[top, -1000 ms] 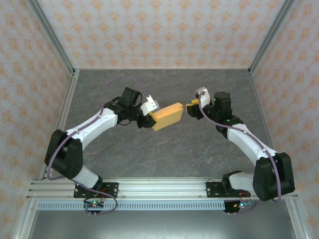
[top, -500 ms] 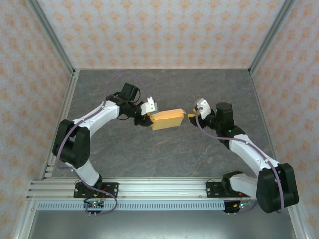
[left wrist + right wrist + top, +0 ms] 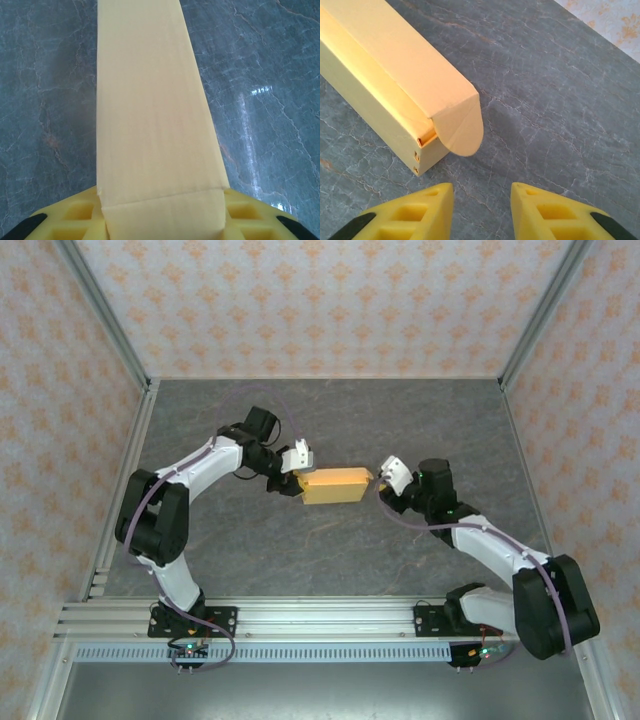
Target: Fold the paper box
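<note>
left gripper [image 3: 298, 480]: pinches the paper box [image 3: 335, 485] by its end
right gripper [image 3: 482, 207]: spread, empty, has backed off the box
end flap [image 3: 462, 131]: looks loose, needs tucking

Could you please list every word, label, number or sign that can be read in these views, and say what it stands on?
None can be read.
The box is plain tan card, without print.
The wallpaper bears only an ornament pattern.
Any marking on the small boards by the arm bases is too small to read.
</note>
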